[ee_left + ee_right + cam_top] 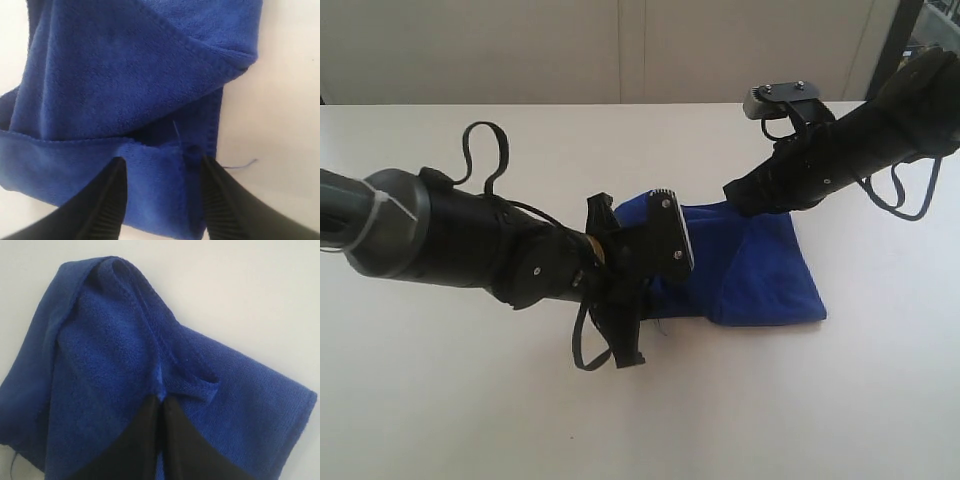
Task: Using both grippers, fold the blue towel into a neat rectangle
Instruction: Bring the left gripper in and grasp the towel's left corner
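Note:
The blue towel (760,270) lies bunched in loose overlapping layers on the white table (470,400). My left gripper (626,332) is at its left end. In the left wrist view it (162,161) is open, with its fingers (112,200) astride a hemmed edge of the towel (125,80) and a loose thread (240,164) beside them. My right gripper (735,195) is at the towel's far edge. In the right wrist view it (161,398) is shut on a raised fold of the towel (100,380) near a hem ridge.
The left arm (470,240) stretches across the left half of the table and hides the towel's left end. Black cables (485,150) loop above it. A pale wall (620,50) stands behind the table's far edge.

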`<action>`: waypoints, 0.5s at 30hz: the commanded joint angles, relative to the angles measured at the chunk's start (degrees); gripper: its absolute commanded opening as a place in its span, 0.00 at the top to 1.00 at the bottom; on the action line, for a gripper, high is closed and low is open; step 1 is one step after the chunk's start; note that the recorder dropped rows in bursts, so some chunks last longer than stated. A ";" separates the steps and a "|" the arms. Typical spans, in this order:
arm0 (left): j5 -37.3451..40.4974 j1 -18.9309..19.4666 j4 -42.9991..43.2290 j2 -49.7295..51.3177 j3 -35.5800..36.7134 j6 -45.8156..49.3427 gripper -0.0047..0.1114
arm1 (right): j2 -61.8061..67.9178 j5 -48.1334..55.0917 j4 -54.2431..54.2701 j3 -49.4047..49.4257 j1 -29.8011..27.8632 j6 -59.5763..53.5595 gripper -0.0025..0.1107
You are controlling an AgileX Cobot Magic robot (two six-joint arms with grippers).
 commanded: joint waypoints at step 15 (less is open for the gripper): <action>-2.80 -0.45 0.09 3.30 -0.08 0.75 0.86 | -0.05 -0.18 0.05 -0.35 -0.22 0.27 0.98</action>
